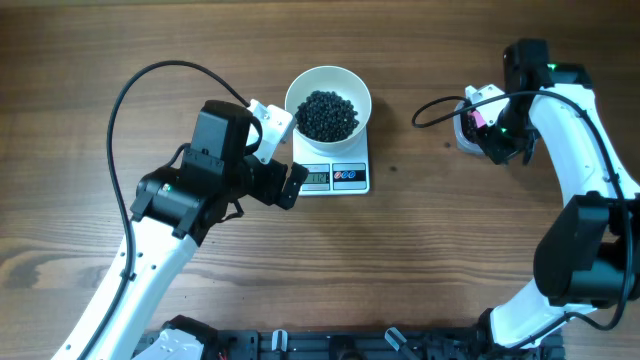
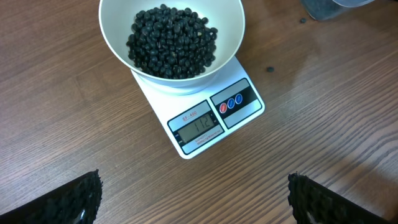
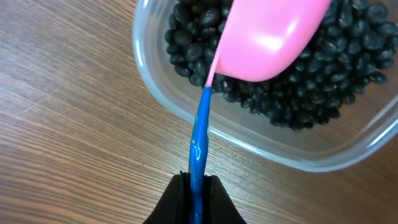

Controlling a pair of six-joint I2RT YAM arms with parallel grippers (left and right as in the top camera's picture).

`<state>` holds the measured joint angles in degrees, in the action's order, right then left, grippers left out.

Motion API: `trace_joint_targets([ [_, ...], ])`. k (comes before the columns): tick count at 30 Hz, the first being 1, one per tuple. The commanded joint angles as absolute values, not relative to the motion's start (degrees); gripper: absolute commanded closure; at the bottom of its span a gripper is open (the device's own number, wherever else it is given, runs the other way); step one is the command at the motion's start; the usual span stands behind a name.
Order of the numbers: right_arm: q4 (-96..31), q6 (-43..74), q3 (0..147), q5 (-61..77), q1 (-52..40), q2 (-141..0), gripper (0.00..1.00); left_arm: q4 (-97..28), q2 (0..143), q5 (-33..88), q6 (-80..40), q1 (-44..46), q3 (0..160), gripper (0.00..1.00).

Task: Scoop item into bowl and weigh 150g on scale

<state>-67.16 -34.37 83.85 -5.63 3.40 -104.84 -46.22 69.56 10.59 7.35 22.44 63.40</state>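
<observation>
The bowl point(image 2: 231, 37) of beans point(image 2: 172, 40) sits on the scale point(image 2: 214, 121); left gripper point(image 2: 196, 202) spread wide nearby, right gripper point(image 3: 198, 193) clamping the scoop point(image 3: 267, 37) by its handle over the tub point(image 3: 180, 109).

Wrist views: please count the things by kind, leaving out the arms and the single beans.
white bowl: 1
scale: 1
clear tub: 1
pink scoop: 1
Total: 4

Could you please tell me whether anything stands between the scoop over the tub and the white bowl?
Nothing on the table does: bare wood lies between the tub and the bowl. Only a loose black cable loops into that gap. The open left claw sits on the bowl's far side.
</observation>
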Motion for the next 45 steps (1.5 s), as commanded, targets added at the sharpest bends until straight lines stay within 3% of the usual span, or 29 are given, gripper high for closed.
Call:
trace_joint_targets([
  [1, -69.80, -39.03, 83.83, 3.55, 3.90, -104.97, 0.96, -46.04, 69.78, 11.51, 7.05, 22.65, 64.40, 0.00],
  [27, -72.12, -38.76, 83.83, 26.52, 16.34, -104.99, 0.96, -46.04, 69.78, 11.51, 7.05, 22.65, 64.40, 0.00],
  [45, -72.51, -37.30, 83.83, 30.96, 21.96, -104.99, 0.96, -46.04, 69.78, 11.53, 7.05, 22.65, 64.40, 0.00],
])
